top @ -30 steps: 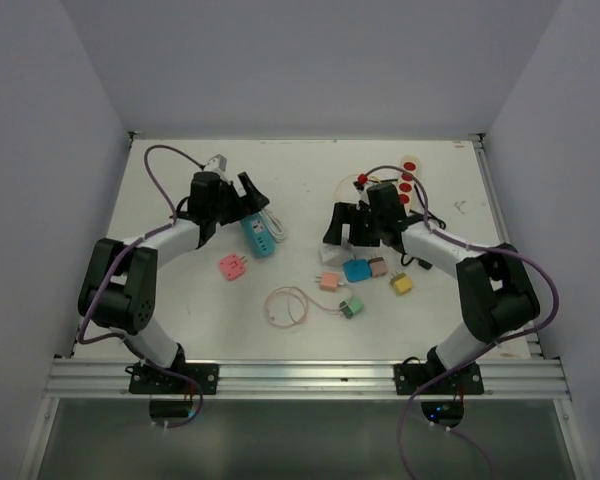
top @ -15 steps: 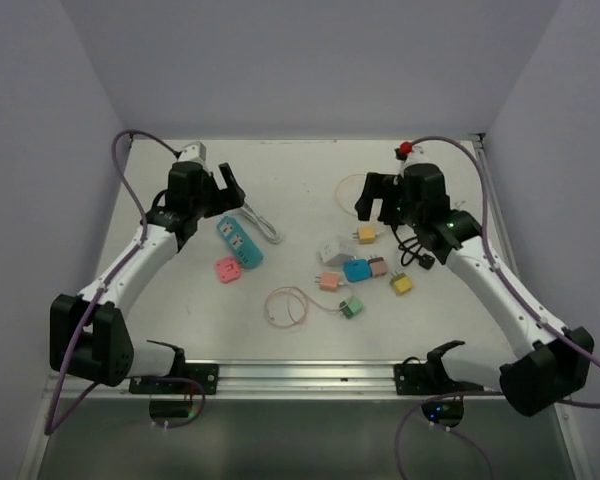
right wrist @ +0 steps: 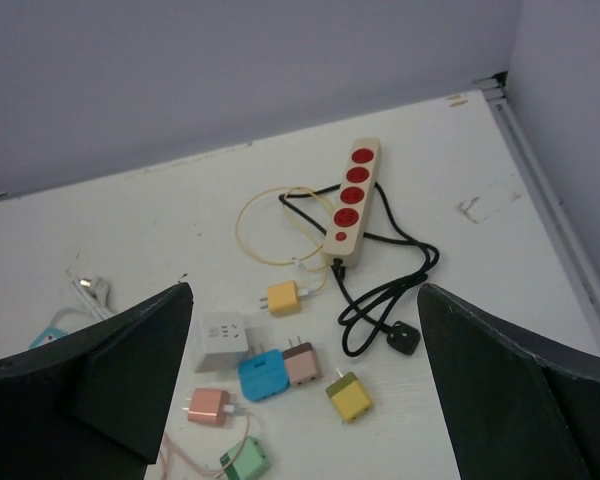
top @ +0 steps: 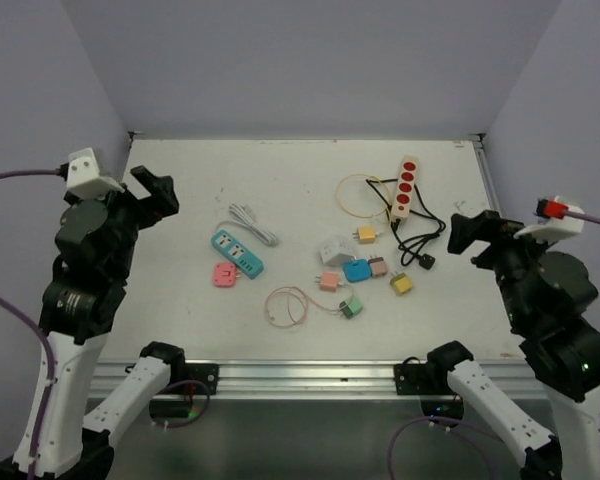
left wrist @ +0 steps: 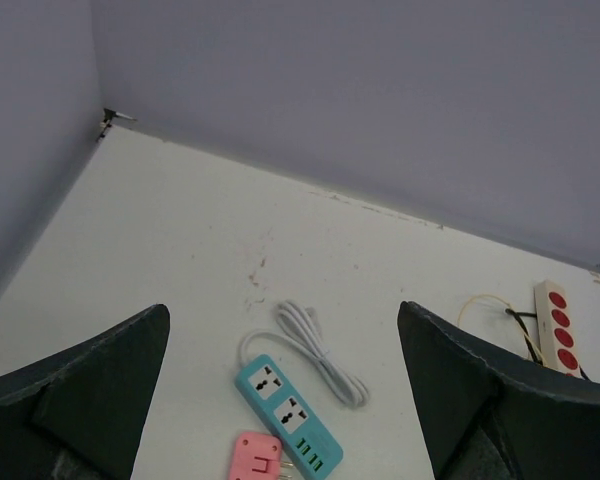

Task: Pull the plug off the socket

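Arms backed off, plug looks out

I've pulled the left gripper (top: pixel 152 195) and right gripper (top: pixel 472 238) up, both wide open and empty. The pink plug (top: pixel 225 274) lies loose beside the teal socket strip (top: pixel 237 252), left of centre.

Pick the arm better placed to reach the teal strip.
Left. The teal strip lies left of centre, right before the open left pincer. The right pincer, also open, would have to cross the scattered plugs.

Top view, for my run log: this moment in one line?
left claw open | right claw open | teal power strip: sockets empty
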